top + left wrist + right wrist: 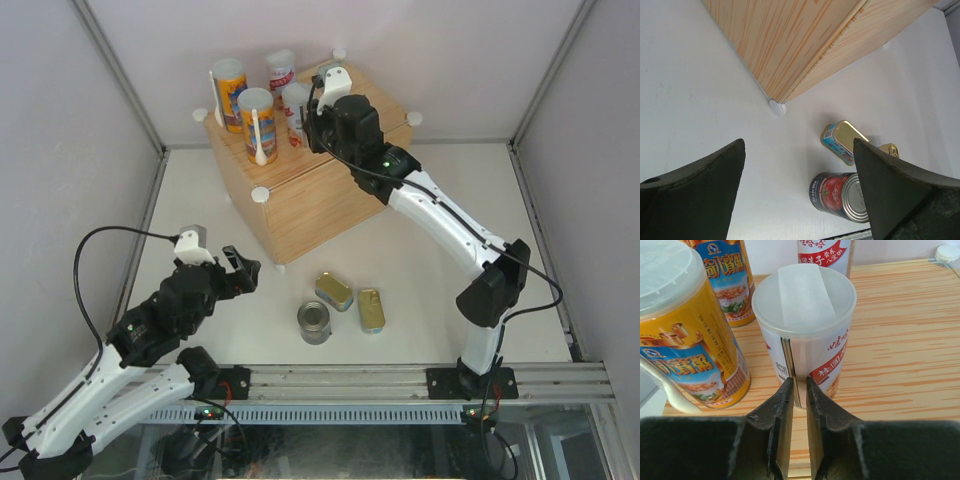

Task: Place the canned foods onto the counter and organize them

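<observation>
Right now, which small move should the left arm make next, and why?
Probably lower the left gripper onto the dark-blue can: its jaws stand open and empty, and the can stands just ahead of it on the table, not yet on the counter.

1. The nearer white-and-red tube with a translucent white lid (pixel 805 340) carries a slanted red band with white Chinese characters beginning 桂圆. Red brush-style characters sit above it (cut off where the tube curves away).
2. The farther white-and-red tube (pixel 823 251) shows red characters 哈哈 over a red band with 莲子 in white. The smaller characters beside them are too small to read.
3. The nearer tall orange-and-blue tube (pixel 690 355) has a blue banner with three large yellow Chinese characters, which I cannot read with certainty.
4. The farther tall orange-and-blue tube (pixel 725 275) bears the same banner, with a small round blue emblem above it.
5. The dark-blue silver-topped can (pixel 832 195) has white lettering running up its side, too blurred to read.
6. The flat gold-and-teal tin (pixel 839 141) has label print too small to read.
</observation>
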`<state>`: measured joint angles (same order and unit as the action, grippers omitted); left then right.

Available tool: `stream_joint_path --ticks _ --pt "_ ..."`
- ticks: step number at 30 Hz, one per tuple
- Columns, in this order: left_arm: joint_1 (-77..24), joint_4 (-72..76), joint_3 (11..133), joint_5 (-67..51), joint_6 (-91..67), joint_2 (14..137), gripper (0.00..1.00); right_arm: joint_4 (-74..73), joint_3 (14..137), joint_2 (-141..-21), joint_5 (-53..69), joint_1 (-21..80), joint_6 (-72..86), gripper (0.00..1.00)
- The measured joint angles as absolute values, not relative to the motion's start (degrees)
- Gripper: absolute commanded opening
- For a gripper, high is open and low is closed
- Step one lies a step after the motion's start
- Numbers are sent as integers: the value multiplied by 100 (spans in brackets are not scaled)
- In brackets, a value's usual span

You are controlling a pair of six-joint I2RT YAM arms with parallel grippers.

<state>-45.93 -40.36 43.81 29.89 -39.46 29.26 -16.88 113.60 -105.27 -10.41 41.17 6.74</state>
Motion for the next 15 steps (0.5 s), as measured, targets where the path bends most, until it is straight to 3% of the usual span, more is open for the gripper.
stream_joint_path --ticks 15 --pt "-4521 -3994 4381 2998 -3833 3013 93 -1664 11362 -10722 -880 3977 746 16"
